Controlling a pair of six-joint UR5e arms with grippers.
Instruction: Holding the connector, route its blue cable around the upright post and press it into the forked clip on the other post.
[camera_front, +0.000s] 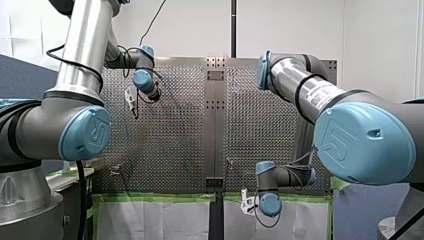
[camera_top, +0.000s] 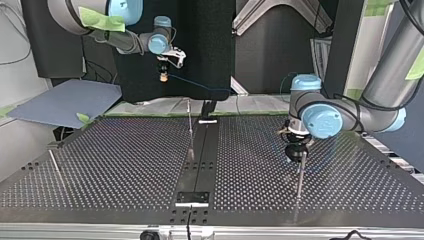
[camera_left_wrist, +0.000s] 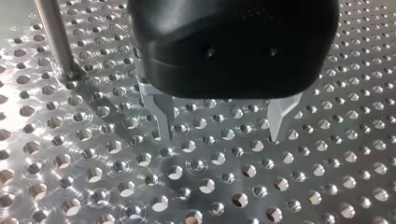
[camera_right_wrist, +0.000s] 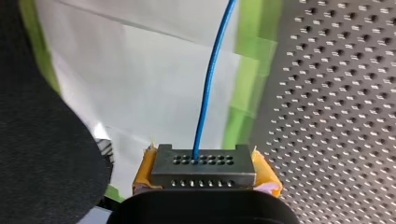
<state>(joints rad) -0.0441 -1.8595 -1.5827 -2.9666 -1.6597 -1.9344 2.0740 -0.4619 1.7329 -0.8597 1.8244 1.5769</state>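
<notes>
Gripper of my right arm (camera_top: 162, 74) — yellow pads (camera_right_wrist: 144, 170) closed on the connector (camera_right_wrist: 203, 167) — holds it high beyond the far edge of the perforated table (camera_top: 125, 165), at eleven o'clock in the top view. Its blue cable (camera_right_wrist: 208, 84) leaves the connector's face and trails toward three o'clock, clear of the posts. The centre post (camera_top: 190, 131) stands mid-table, and the second post (camera_top: 300, 177) at four o'clock, under my left gripper (camera_left_wrist: 219, 128), whose fingers are spread wide and empty. Routing looks barely begun; next, the connector likely must come down and sweep the cable round the upright post — kept taut.
</notes>
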